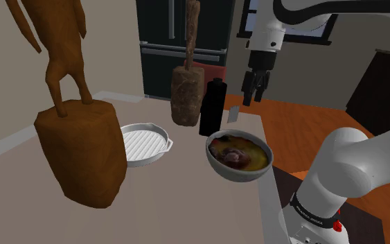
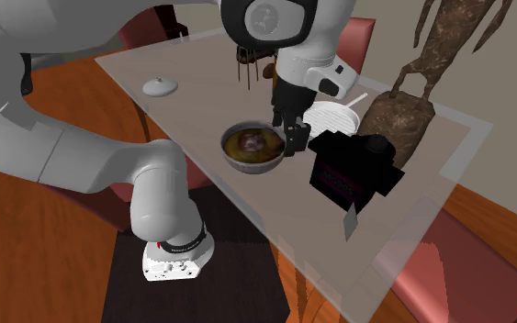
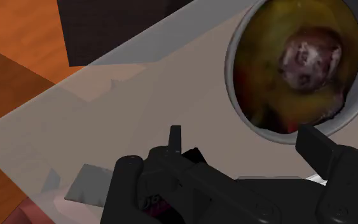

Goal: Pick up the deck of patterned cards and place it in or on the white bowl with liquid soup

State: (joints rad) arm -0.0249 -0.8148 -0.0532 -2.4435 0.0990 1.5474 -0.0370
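Shoulder view showed one pale, see-through table (image 1: 179,201) carrying everything. Two brown statues stood on it: a big one (image 1: 82,152) close to the camera and a slimmer one (image 1: 186,97) farther back. One white arm (image 1: 352,166) rose from the stand and reached over the table. One grey bowl (image 1: 235,175) of yellow-brown soup, with a dark lump in the middle, sat near the table's edge. One white ribbed dish (image 1: 145,126) lay between the bowl and the big statue. One tall thing, black with a faint reddish pattern, stood upright just behind the bowl and beside the slimmer statue. One gripper (image 1: 253,97) hung above the table to the shoulder view's right of the tall black thing, its fingers spread and holding nothing. One small white lid (image 2: 160,86) lay well apart from the rest.
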